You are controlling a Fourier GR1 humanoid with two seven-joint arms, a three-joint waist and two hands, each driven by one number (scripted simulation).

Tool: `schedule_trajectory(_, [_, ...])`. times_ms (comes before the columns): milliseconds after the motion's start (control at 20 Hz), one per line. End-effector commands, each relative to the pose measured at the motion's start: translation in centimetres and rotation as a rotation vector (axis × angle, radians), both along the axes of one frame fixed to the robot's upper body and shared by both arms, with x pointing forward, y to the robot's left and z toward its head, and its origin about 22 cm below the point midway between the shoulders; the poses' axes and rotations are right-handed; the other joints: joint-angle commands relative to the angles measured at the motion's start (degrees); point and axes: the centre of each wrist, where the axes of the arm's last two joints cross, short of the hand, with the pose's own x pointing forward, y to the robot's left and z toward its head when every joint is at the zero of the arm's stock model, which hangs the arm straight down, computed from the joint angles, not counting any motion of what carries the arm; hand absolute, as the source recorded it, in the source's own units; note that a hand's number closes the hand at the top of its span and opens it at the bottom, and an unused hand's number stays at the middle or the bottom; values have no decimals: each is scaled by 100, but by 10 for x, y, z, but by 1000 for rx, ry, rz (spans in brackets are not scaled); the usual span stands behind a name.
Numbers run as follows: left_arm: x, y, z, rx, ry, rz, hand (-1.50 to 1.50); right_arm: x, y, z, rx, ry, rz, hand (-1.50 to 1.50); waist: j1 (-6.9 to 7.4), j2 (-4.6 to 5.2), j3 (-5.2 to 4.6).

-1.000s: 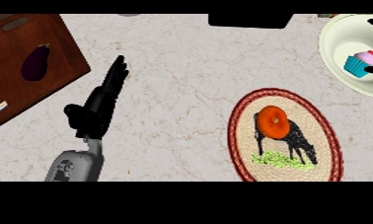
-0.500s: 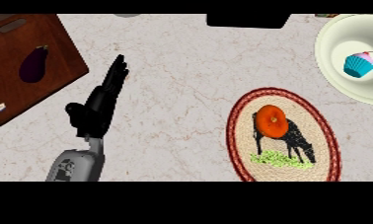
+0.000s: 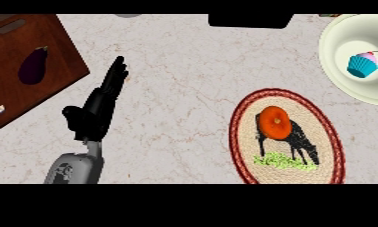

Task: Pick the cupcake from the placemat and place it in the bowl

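Left hand [image 3: 100, 106]: our fingers straight and together, holding nothing, over the desk's [image 3: 184, 76] left part.
Cupcake [image 3: 362, 65]: in the bowl [image 3: 334, 51], desk's right edge.

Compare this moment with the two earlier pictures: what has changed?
The bowl with the cupcake shows slightly further left in view. The left hand stays open on the counter, and the placemat, the orange item and the eggplant are unmoved.

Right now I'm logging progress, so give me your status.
Left robot hand open, resting on the counter; right out of view. Blue-wrapped pink cupcake sits in the cream round bowl. Orange round fruit on woven oval placemat.
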Motion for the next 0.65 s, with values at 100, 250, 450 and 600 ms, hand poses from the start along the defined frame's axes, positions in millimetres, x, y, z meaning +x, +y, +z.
schedule_trajectory(100, [-3,3,1,-7,2,11,0,-28,-24,-2,100,-2,103,-150,12,5,12])
schedule_trajectory(250, [6,-1,8,-20,-11,9,0,-34,-27,-7,119,10,145,-150,-56,0,13])
schedule_trajectory(450, [2,5,11,1,-8,-7,0,-37,-29,-10,104,20,150,-150,18,5,21])
schedule_trajectory(600, [1,0,6,-8,-2,-3,0,-43,-31,-21,110,23,164,-150,-28,7,23])
